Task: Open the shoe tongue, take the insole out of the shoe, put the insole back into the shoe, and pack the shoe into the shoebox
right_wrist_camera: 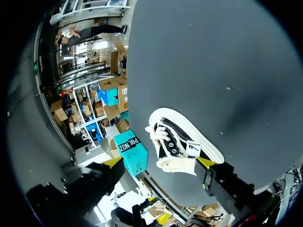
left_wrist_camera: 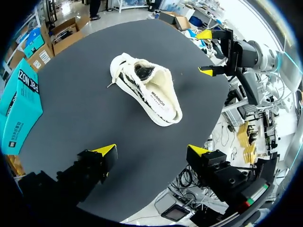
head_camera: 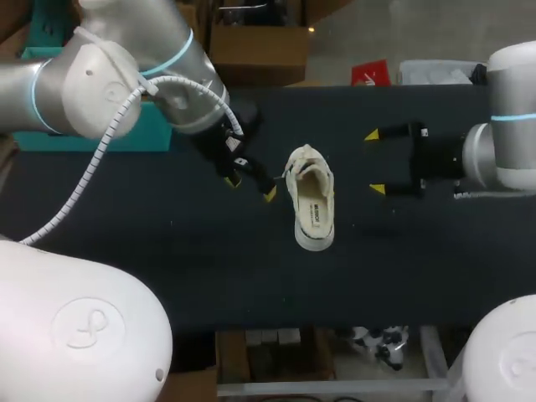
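A low shoe (head_camera: 310, 199) with a white sole, dark sides and a cream lining stands upright in the middle of the black table (head_camera: 167, 251). Its opening faces up and the cream insole (head_camera: 315, 211) lies inside it. My left gripper (head_camera: 251, 187) hangs open just left of the shoe's lace end, touching nothing. In the left wrist view the shoe (left_wrist_camera: 147, 90) lies ahead of that open left gripper (left_wrist_camera: 152, 150). My right gripper (head_camera: 374, 162) stands open to the shoe's right, apart from it. The right wrist view has the shoe (right_wrist_camera: 182, 142) ahead of its own gripper (right_wrist_camera: 159, 162).
A teal shoebox (head_camera: 100, 134) sits at the table's back left, partly hidden behind my left arm. It also shows beside the shoe as the teal shoebox (left_wrist_camera: 21, 104) in the left wrist view and the teal shoebox (right_wrist_camera: 132, 149) in the right one.
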You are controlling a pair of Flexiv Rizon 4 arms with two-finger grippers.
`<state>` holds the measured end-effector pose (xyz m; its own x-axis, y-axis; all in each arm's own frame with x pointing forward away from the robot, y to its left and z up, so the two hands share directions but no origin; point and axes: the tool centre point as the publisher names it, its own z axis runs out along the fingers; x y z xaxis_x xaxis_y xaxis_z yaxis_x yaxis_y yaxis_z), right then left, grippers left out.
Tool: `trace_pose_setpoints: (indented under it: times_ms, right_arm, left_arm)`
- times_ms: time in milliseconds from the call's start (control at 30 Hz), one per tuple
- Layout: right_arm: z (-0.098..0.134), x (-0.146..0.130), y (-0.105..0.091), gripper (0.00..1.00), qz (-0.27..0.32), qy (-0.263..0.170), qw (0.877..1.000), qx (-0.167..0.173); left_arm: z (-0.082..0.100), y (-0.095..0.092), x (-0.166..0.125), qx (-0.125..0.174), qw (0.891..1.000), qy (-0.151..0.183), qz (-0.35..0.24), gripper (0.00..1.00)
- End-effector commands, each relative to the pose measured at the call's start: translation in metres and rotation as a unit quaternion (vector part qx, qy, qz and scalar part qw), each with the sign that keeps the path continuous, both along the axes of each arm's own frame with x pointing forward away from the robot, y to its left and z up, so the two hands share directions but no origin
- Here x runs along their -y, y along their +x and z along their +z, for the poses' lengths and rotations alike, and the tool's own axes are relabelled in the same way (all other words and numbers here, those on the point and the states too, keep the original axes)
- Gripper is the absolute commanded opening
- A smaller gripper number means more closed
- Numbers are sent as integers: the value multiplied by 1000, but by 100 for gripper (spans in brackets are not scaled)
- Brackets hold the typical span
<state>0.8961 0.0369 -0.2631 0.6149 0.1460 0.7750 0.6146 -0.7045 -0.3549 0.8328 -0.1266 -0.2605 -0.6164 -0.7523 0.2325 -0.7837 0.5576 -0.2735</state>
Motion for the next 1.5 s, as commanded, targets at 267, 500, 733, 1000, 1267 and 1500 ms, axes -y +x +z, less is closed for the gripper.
trace_pose_setpoints:
  times_ms: [267,500,733,1000,1267,1500]
  right_arm:
    - [6,7,1,100,397,281,868,-99]
    - [7,8,0,100,378,262,883,-95]
    - [10,13,-4,100,313,184,929,-72]
    - [12,17,-9,100,279,137,949,-49]
    - [13,20,-14,100,248,96,964,-20]
    - [15,20,-17,100,221,23,975,0]
  left_arm:
    - [-4,1,13,17,999,37,31,100]
    - [-22,3,28,-13,998,37,57,100]
    - [-33,8,41,-27,996,39,72,100]
    - [-39,13,54,-33,994,49,94,100]
    - [-45,18,60,-27,991,54,121,100]
    - [-58,36,63,-24,984,59,167,100]
